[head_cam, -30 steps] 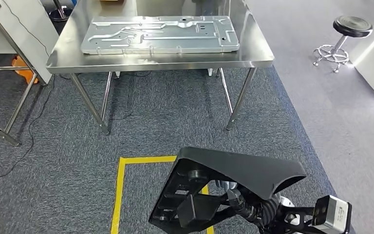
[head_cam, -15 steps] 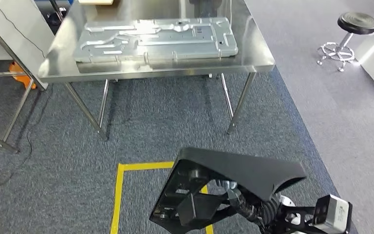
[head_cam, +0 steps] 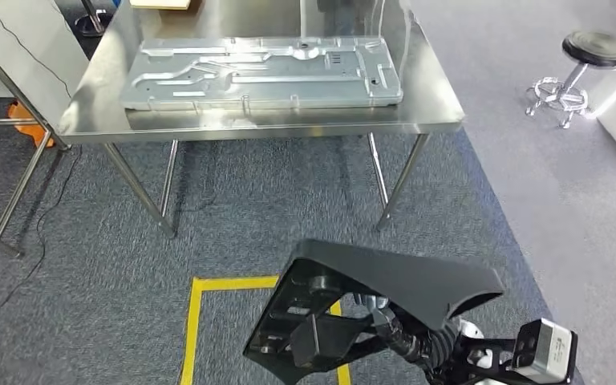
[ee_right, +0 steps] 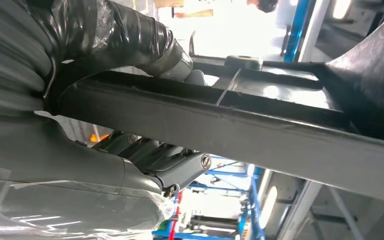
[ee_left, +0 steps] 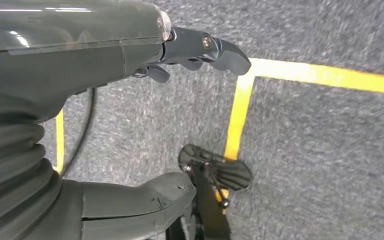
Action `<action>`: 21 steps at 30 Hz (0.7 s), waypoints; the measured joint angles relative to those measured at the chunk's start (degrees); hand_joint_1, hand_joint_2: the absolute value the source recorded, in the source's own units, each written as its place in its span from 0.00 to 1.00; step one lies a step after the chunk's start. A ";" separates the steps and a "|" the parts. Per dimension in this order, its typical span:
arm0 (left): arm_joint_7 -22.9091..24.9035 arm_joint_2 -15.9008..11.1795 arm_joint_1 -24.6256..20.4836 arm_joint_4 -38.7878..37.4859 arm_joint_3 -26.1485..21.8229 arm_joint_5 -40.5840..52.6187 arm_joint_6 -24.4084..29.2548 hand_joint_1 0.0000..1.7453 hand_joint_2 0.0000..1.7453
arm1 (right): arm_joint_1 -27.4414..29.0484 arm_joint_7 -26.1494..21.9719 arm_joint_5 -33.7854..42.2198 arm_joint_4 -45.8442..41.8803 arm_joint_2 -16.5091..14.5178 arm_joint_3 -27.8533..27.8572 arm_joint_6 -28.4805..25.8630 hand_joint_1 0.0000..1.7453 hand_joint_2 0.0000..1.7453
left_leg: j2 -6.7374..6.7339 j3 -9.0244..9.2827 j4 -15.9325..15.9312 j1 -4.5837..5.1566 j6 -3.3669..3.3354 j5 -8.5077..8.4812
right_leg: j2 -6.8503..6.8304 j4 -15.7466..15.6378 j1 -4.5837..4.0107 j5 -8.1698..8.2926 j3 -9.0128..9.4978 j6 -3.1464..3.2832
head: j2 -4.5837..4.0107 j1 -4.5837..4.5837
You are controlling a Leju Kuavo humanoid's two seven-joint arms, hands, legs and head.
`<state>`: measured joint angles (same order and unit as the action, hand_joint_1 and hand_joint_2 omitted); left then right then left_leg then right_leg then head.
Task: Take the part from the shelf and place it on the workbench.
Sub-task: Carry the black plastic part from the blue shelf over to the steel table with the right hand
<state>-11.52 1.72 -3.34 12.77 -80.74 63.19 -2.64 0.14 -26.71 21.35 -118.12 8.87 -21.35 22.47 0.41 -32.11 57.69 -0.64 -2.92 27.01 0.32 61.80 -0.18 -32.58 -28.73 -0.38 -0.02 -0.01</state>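
Observation:
A large black moulded part (head_cam: 385, 281) with a ribbed frame on its underside hangs low in the head view, above the carpet. My right hand (head_cam: 397, 337) grips it from below; in the right wrist view the hand (ee_right: 80, 165) wraps a black bar of the part (ee_right: 230, 130). The steel workbench (head_cam: 429, 112) stands ahead across a strip of carpet, some way off. My left hand (ee_left: 55, 75) hangs over the floor, thumb and fingers apart, holding nothing.
A big grey stamped metal panel (head_cam: 261, 72) lies on the workbench top. Yellow floor tape (head_cam: 196, 321) marks a square under me. A black stool (head_cam: 585, 60) stands at the right, and another table's legs (head_cam: 16, 184) at the left.
The whole picture has shifted, so the camera has moved: the workbench now sits a little lower and looks larger. The part stays in my right hand.

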 joint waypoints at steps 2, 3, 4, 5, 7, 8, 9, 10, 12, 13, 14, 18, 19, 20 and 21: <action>0.00 -0.01 -0.03 0.00 0.00 0.00 -0.02 0.00 1.00 | -0.04 -0.01 0.01 0.01 0.00 -0.02 0.00 0.84 1.00 | -0.04 0.75 -0.22 -0.05 -0.31 0.58 | -0.04 7.34 0.38 -2.66 -4.65 -0.67 | 0.00 0.02; 0.00 -0.01 -0.03 -0.01 0.00 0.00 -0.04 0.00 1.00 | 0.01 0.01 0.01 0.03 0.00 -0.03 0.00 0.84 1.00 | -0.03 1.08 -0.22 -0.04 -0.31 0.93 | -0.04 10.50 0.57 -3.70 -7.21 -0.94 | 0.00 0.02; 0.00 -0.01 -0.01 -0.01 0.00 0.00 -0.07 0.00 1.00 | 0.07 0.02 0.01 0.04 0.01 -0.03 0.00 0.84 1.00 | -0.01 1.50 -0.22 -0.05 -0.27 1.32 | -0.05 12.08 0.72 -3.77 -9.09 -1.12 | 0.00 0.01; 0.00 -0.01 0.02 -0.01 0.00 0.00 -0.09 0.00 1.00 | 0.09 0.03 0.01 0.05 0.01 -0.03 0.00 0.84 1.00 | 0.02 2.06 -0.22 -0.06 -0.17 1.76 | -0.05 11.65 0.81 -2.61 -9.97 -1.16 | 0.00 0.01; -0.01 0.00 0.05 -0.01 0.00 0.00 -0.09 0.00 1.00 | 0.08 0.03 0.01 0.04 0.01 -0.04 0.00 0.84 1.00 | 0.07 3.45 -0.26 -0.09 0.11 2.73 | -0.07 5.54 0.84 2.87 -8.96 -0.83 | 0.00 0.02; -0.01 0.04 0.03 -0.01 0.00 0.00 -0.09 0.00 1.00 | 0.10 0.04 0.00 0.05 0.00 -0.04 -0.01 0.84 1.00 | 0.08 4.11 -0.38 -0.11 0.31 3.16 | -0.12 2.14 0.65 5.24 -8.08 -0.47 | 0.00 0.01; -0.03 0.09 0.00 -0.01 0.00 0.01 -0.09 0.00 1.00 | 0.08 0.05 -0.02 0.04 0.00 -0.06 -0.03 0.84 1.00 | 0.09 4.51 -0.58 -0.16 0.56 3.47 | -0.18 -0.83 0.37 6.85 -7.39 -0.05 | 0.00 0.03; -0.05 0.13 -0.04 -0.01 0.00 0.02 -0.10 0.00 1.00 | 0.08 0.06 -0.05 0.01 0.00 -0.07 -0.05 0.84 1.00 | 0.07 4.68 -0.92 -0.21 0.88 3.67 | -0.23 -2.47 0.07 7.65 -7.07 0.38 | 0.00 0.02; -0.14 0.16 -0.08 -0.01 0.00 0.07 -0.10 0.00 1.00 | 0.08 0.09 -0.14 -0.08 0.00 -0.09 -0.11 0.84 1.00 | 0.00 4.98 -1.20 -0.19 1.70 3.48 | -0.17 -4.09 -0.24 7.77 -6.62 1.16 | 0.00 0.02; -0.17 0.16 -0.11 -0.01 0.00 0.08 -0.10 0.00 1.00 | 0.13 0.10 -0.19 -0.13 -0.03 -0.10 -0.14 0.84 1.00 | -0.08 5.06 -0.82 -0.19 2.07 3.41 | -0.11 -4.57 -0.09 7.83 -6.01 1.43 | 0.00 -0.01; -0.21 0.16 -0.15 -0.01 0.00 0.09 -0.10 0.00 1.00 | 0.16 0.10 -0.25 -0.18 -0.05 -0.13 -0.17 0.84 1.00 | -0.14 4.82 0.47 -0.15 2.34 3.40 | -0.08 -5.14 0.09 7.64 -5.25 1.73 | 0.00 0.01; -0.26 0.16 -0.26 -0.01 0.00 0.09 -0.04 0.00 1.00 | 0.23 0.07 -0.48 -0.32 -0.15 -0.38 -0.71 0.84 1.00 | -0.19 -2.51 13.00 -0.25 2.88 7.93 | -0.23 -5.92 0.32 6.29 -2.83 2.52 | 0.00 -0.01; -0.26 0.15 -0.14 -0.01 0.00 0.07 -0.01 0.00 1.00 | 0.31 0.07 -0.54 -0.32 -0.15 -0.45 -0.80 0.84 1.00 | -0.19 -4.36 15.08 -0.26 3.02 8.86 | -0.18 -5.88 0.31 5.82 -2.34 2.50 | 0.00 -0.01; -0.25 0.14 -0.01 -0.01 0.00 0.05 0.02 0.00 1.00 | 0.40 0.07 -0.59 -0.32 -0.15 -0.49 -0.83 0.84 1.00 | -0.19 -5.44 15.46 -0.28 3.12 8.66 | -0.11 -5.84 0.32 5.33 -1.75 2.45 | 0.00 -0.01; -0.23 0.14 0.07 -0.01 0.00 0.04 0.03 0.00 1.00 | 0.46 0.07 -0.62 -0.32 -0.15 -0.51 -0.83 0.84 1.00 | -0.20 -5.56 13.76 -0.31 3.20 7.01 | -0.05 -5.80 0.34 4.80 -1.03 2.34 | 0.00 -0.01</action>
<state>-11.75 1.86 -3.27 12.76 -80.74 63.23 -2.61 0.61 -26.64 20.73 -118.44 8.72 -21.86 21.64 0.21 -37.67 71.45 -0.95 0.28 34.03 0.27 56.00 0.17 -27.79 -29.76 1.95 -0.02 -0.02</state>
